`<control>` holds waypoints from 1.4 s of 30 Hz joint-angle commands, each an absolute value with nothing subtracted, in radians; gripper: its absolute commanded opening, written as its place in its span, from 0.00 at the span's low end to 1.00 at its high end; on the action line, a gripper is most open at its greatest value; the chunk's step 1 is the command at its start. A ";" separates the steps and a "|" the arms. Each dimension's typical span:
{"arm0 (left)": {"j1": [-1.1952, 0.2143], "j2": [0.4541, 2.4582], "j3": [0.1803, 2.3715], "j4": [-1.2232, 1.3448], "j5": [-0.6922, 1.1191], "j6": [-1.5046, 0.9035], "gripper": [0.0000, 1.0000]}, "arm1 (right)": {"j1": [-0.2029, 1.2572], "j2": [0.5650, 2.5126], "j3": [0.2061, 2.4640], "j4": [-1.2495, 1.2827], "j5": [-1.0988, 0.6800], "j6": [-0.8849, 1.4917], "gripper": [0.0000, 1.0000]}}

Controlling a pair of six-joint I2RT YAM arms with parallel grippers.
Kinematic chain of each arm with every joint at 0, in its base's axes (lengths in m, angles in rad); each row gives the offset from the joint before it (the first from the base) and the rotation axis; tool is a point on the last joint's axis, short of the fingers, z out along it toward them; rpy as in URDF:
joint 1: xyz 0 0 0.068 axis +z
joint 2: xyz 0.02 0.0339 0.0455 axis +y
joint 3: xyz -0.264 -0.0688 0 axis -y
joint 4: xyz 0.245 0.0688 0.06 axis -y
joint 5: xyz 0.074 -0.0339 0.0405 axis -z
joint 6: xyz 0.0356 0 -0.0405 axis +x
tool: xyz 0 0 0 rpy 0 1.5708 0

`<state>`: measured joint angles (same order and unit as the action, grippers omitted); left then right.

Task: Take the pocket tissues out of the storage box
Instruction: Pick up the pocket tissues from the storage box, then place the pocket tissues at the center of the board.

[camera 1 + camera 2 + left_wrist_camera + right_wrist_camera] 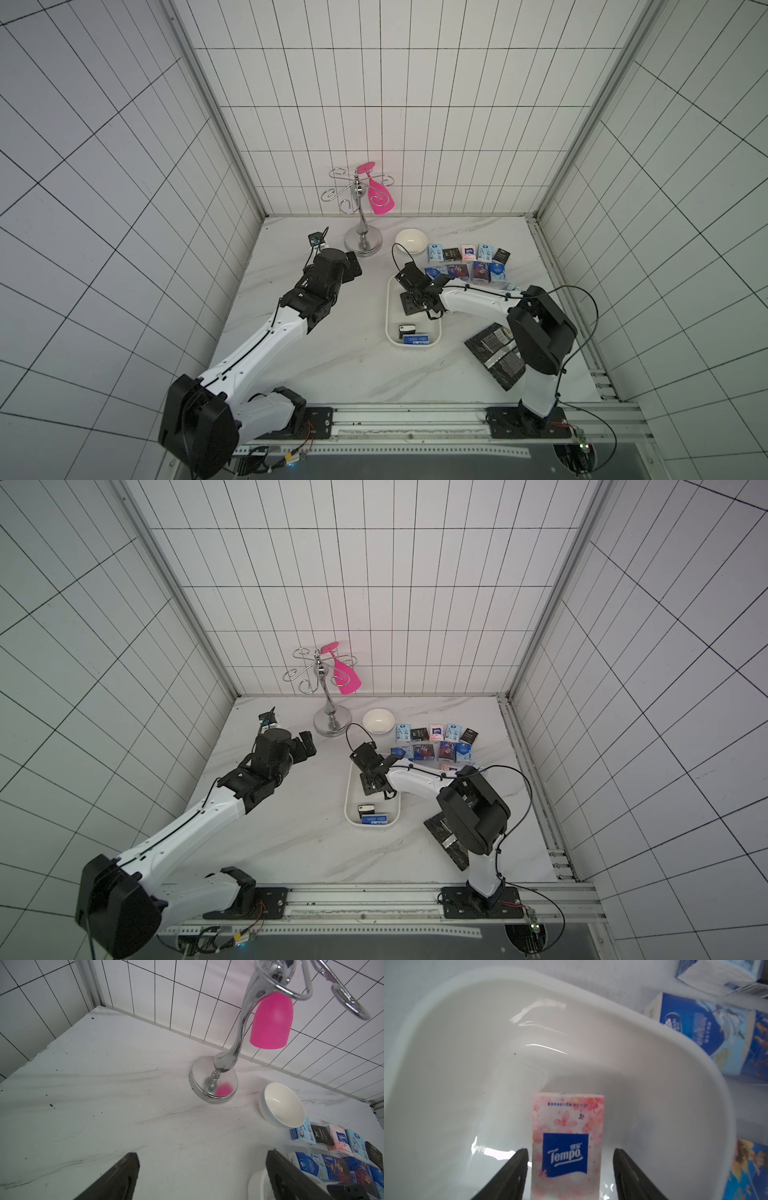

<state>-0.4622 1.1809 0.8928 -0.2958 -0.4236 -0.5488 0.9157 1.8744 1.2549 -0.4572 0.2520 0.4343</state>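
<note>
Down in the box, a pink "Tempo" packet between the right gripper's parted jaws; left gripper's jaws wide.

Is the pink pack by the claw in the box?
In: the pink pack sits inside the storage box, right claw open around it.

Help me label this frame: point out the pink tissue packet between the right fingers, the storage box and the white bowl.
pink tissue packet [566,1147]: right wrist view, on its blue logo panel.
storage box [467,1064]: right wrist view, on its bare floor.
white bowl [282,1105]: left wrist view, on its inner wall.
</note>
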 commanded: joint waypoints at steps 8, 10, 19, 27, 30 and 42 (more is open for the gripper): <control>-0.465 1.167 0.891 -0.290 -0.434 -0.538 0.99 | 0.910 1.945 1.298 -0.454 0.237 0.448 0.69; -0.464 1.168 0.891 -0.290 -0.433 -0.539 0.99 | 0.908 1.949 1.302 -0.451 0.232 0.449 0.69; -0.464 1.161 0.890 -0.290 -0.434 -0.539 0.99 | 0.905 1.857 1.302 -0.455 0.263 0.433 0.55; -0.463 1.153 0.893 -0.294 -0.437 -0.535 0.99 | 0.829 1.643 1.321 -0.525 0.367 0.345 0.55; -0.463 1.146 0.893 -0.296 -0.437 -0.534 0.99 | 0.710 1.558 1.288 -0.544 0.389 0.324 0.55; -0.472 1.174 0.912 -0.293 -0.404 -0.548 0.99 | 0.112 1.551 1.142 -0.438 0.270 0.383 0.55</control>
